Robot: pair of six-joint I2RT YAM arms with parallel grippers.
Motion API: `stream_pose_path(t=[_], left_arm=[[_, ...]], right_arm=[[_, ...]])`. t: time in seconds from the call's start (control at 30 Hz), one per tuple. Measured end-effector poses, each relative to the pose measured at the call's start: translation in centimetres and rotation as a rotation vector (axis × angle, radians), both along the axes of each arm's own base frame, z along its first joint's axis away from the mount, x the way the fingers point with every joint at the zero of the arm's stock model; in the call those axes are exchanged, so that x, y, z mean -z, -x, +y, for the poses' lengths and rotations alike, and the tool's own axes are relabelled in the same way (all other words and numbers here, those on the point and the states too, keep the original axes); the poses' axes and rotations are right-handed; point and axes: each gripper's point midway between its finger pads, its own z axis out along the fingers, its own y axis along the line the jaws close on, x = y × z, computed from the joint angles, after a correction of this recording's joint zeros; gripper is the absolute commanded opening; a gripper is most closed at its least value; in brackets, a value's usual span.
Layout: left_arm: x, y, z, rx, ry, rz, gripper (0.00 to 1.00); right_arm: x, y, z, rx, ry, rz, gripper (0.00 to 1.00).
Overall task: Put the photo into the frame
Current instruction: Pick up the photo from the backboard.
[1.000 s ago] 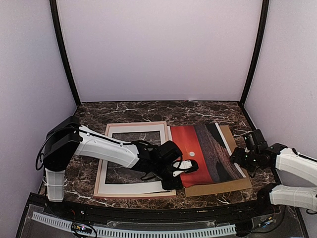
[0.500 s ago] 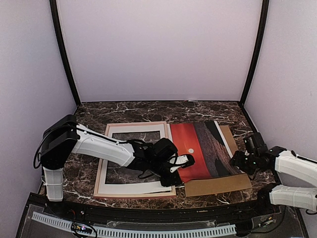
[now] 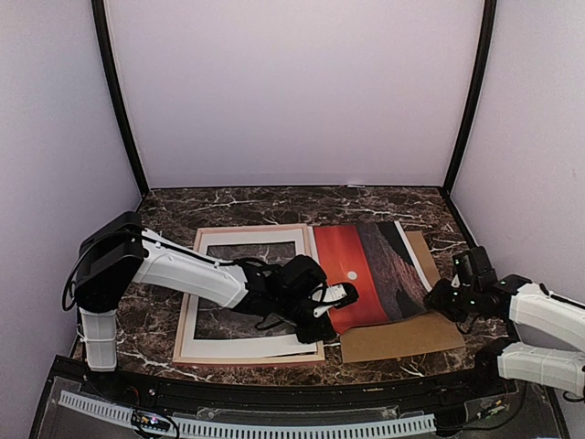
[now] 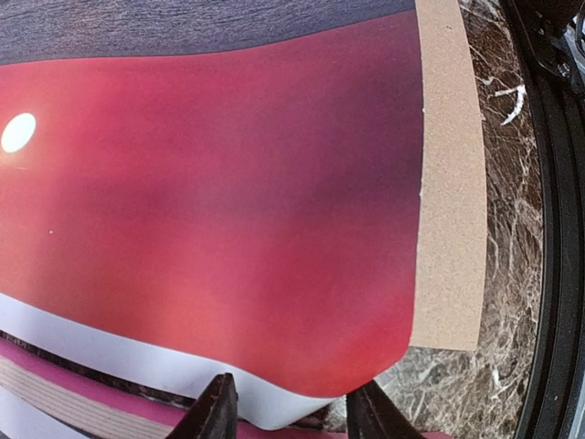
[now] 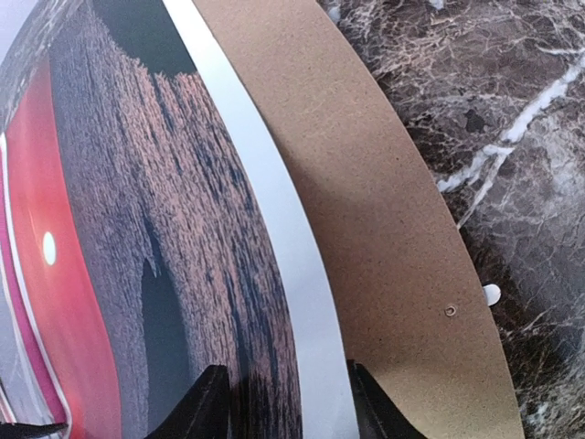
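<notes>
Photo (image 3: 370,274) lies on brown backing board (image 3: 402,343), left edge lapping the right rail of frame (image 3: 251,229), not yet inside. Left gripper (image 4: 292,412) jaws spread astride its near-left corner, probably to drag it over. Right gripper (image 5: 283,402) jaws spread at the white right border, probably steadying.

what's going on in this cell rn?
Both arms are on the photo, which lies over a brown backing board right of the frame. The left claw straddles its near-left corner, the right claw sits at its right edge; both look open. The photo isn't in the frame yet, and a white mat lies inside the frame's outline.
</notes>
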Motion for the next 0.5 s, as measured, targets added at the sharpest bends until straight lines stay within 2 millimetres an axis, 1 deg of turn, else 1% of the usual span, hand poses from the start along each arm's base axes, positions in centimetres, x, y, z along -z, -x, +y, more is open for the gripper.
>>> stream_pose_path(t=[0.2, 0.3, 0.43, 0.5], left_arm=[[0.0, -0.2, 0.0, -0.006, 0.001, -0.007, 0.44], [0.0, -0.2, 0.0, -0.009, 0.001, -0.006, 0.46], [0.0, -0.2, 0.0, -0.012, 0.003, -0.005, 0.52], [0.0, -0.2, -0.1, -0.015, 0.005, -0.004, 0.58]], right_arm=[[-0.9, -0.4, 0.1, 0.003, -0.030, -0.036, 0.26], [-0.9, -0.4, 0.1, 0.000, -0.026, -0.037, 0.19], [-1.1, -0.4, -0.1, -0.006, -0.017, -0.038, 0.07], [-1.3, -0.5, -0.1, -0.010, -0.012, -0.042, 0.00]])
